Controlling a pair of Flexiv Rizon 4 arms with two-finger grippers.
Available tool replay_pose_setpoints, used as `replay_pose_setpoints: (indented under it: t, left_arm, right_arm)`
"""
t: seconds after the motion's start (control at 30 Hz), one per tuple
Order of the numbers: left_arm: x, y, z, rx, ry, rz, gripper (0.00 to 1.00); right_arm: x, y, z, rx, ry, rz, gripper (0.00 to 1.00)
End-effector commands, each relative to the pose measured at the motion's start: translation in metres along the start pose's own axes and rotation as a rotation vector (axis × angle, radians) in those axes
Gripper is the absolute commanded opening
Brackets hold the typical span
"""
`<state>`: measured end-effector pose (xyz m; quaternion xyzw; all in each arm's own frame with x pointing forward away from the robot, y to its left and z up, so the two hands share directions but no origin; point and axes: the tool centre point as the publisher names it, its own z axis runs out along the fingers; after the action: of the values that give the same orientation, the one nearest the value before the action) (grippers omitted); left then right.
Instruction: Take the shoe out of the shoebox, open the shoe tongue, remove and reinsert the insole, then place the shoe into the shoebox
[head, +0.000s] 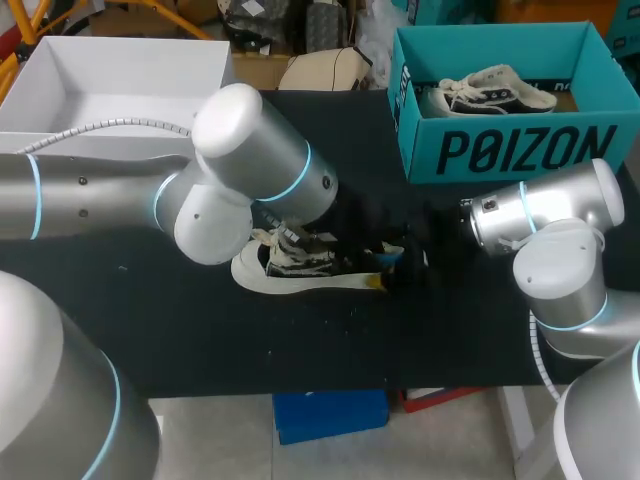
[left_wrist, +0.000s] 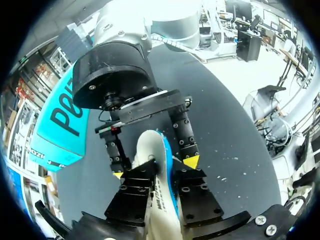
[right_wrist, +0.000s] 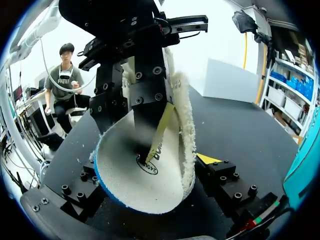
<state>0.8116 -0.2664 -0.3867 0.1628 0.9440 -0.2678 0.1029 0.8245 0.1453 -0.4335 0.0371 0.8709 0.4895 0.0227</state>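
The shoe (head: 300, 265) lies mid-counter (head: 200, 330), the insole (left_wrist: 150, 150) just right of it between the left hand (left_wrist: 155, 168) and right hand (right_wrist: 150, 167). Behind right stands the shoebox (head: 520, 150), another shoe (head: 495, 92) inside it.

Looking down from high above and behind onto the black table (head: 200, 340), far off, taking in both arms. Peering out along the left gripper (left_wrist: 161, 192), close up, facing the right gripper (right_wrist: 147, 170). Peering back along that one the opposite way, equally close. Sharing the insole (left_wrist: 150, 147) just ahead of each.
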Motion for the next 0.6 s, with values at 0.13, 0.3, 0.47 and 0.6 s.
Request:
replay_pose_setpoints:
  t: [0.13,0.3,0.47,0.6]
  left_arm:
    - [0.001,0.001,-0.003,-0.017,-0.008,-0.012,0.00]
    - [0.008,-0.003,-0.025,0.054,-0.005,-0.002,0.00]
    - [0.023,-0.018,-0.054,0.073,-0.015,0.019,0.00]
    - [0.031,-0.030,-0.076,0.156,0.005,-0.015,0.00]
  right_arm:
    - [-0.001,-0.003,0.001,0.002,0.001,0.000,0.00]
    - [-0.001,-0.003,0.001,0.002,0.001,0.000,0.00]
    - [-0.001,-0.003,0.001,0.002,0.001,0.000,0.00]
    - [-0.001,-0.003,0.001,0.002,0.001,0.000,0.00]
